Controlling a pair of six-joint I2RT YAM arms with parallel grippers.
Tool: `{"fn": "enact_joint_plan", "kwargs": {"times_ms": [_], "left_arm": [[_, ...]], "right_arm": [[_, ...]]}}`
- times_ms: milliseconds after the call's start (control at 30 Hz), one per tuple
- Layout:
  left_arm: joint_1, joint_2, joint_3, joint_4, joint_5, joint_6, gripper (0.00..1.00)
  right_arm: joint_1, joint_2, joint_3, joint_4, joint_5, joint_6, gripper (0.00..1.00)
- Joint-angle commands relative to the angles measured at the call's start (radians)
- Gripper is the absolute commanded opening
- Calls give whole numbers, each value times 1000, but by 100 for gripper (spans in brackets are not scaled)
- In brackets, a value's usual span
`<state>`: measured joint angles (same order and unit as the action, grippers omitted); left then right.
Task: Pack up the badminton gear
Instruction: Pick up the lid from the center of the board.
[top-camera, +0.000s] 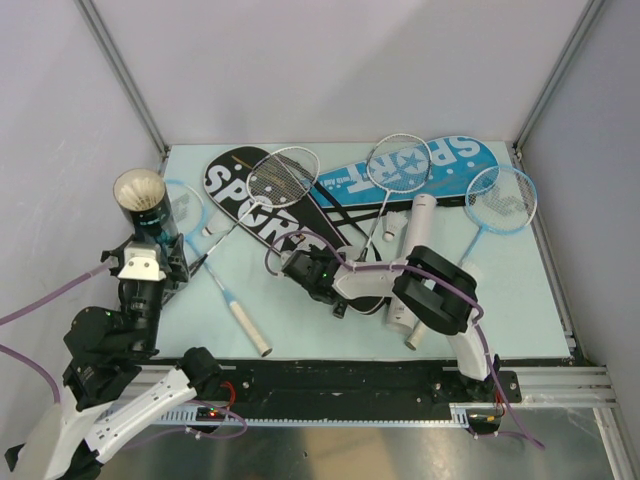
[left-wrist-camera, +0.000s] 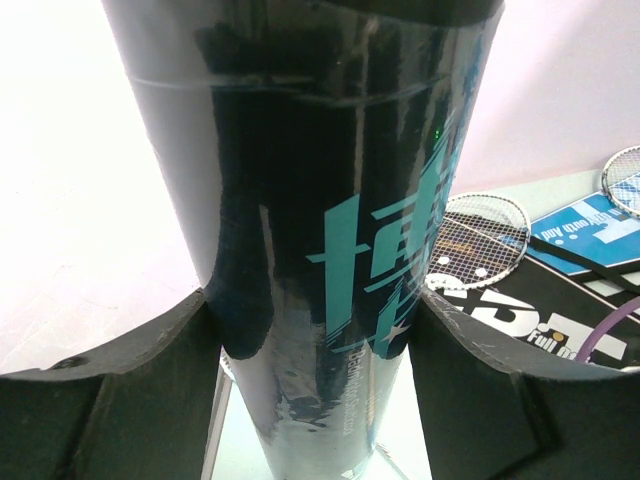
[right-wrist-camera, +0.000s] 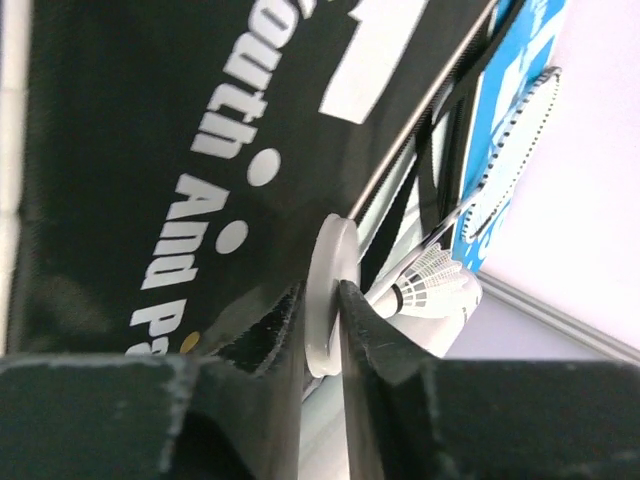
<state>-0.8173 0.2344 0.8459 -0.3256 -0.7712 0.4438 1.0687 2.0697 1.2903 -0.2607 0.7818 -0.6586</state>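
Right gripper (right-wrist-camera: 322, 300) pinching white disc (right-wrist-camera: 335, 250), left gripper (left-wrist-camera: 310, 310) clamping teal-lettered black tube (left-wrist-camera: 300, 150), blue "SPORT" cover (top-camera: 440, 165)

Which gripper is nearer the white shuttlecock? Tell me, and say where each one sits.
Right. The right gripper, pinching a white disc, has the shuttlecock just beyond its fingertips. The left gripper is far off to the left, clamped on the upright black tube.
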Motion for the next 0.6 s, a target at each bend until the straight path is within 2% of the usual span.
{"fn": "enact_joint_plan", "kwargs": {"times_ms": [0,133,333,467,567], "left_arm": [[5,2,27,60,26,2,24],[5,0,17,60,32,2,24],[6,10,-16,59,56,39,24],[5,22,-55,56,148,71,24],[5,48,-85,41,231,90,22]], "right_arm": [[-11,-47,-8,64,16,-9,15],[-16,-90,-8,69,21,20,3],[-37,-240,-7,6,-4,178,0],[-96,-409,-6,-75,-132,325,0],[-157,-563,-1,-115,-349,433,0]]}}
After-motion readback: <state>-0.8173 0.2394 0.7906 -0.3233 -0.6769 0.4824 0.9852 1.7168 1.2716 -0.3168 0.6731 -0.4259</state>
